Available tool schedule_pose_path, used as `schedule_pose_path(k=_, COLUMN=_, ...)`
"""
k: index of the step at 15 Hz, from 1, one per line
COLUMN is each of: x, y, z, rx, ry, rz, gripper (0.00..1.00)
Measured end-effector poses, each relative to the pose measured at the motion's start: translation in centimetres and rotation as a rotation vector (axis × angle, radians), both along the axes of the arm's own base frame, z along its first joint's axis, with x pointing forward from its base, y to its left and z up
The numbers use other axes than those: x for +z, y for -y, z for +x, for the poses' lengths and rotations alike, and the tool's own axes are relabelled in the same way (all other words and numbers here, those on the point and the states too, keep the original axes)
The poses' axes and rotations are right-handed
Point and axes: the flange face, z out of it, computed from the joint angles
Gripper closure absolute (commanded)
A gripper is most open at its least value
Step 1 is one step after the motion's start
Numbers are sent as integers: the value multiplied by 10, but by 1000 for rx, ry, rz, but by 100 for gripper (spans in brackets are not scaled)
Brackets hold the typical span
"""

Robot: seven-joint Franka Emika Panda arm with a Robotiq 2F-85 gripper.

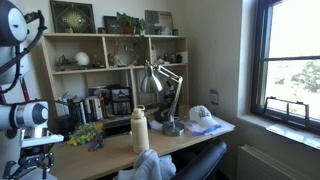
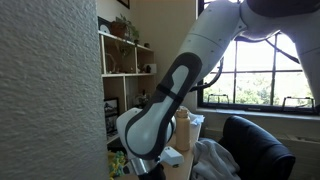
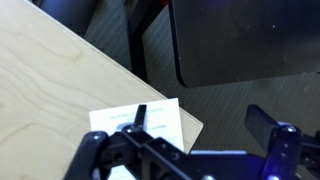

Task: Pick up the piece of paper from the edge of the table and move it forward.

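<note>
In the wrist view a white piece of paper (image 3: 162,120) with faint print lies at the corner of the light wooden table (image 3: 50,90), reaching its edge. My gripper (image 3: 203,125) is open and low over this corner. One finger stands over the paper and the other is out past the table's edge, over the carpet. Nothing is between the fingers. In an exterior view the gripper (image 1: 36,152) hangs at the desk's near end, where the paper is hidden. In the second exterior view the arm fills much of the picture.
A dark flat panel is over the grey carpet (image 3: 120,40) beside the table corner. On the desk are a cream bottle (image 1: 140,130), a silver lamp (image 1: 160,90), a white cap (image 1: 203,115) and a cloth (image 1: 150,165). A shelf (image 1: 110,70) stands behind.
</note>
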Motion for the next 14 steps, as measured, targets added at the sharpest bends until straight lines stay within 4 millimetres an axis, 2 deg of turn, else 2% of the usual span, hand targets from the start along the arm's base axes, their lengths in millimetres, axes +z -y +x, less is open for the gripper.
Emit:
schedule_pose_path(k=3, x=-11, y=-13, z=-20, rx=97, ry=35, rz=67, gripper=0)
schedule_pose_path(k=8, x=-12, y=-37, z=-57, rx=204, ry=129, rz=219, gripper=0)
schedule_pose_path(k=14, x=-16, y=-38, z=-100, rx=235, ry=238, rz=325, gripper=0)
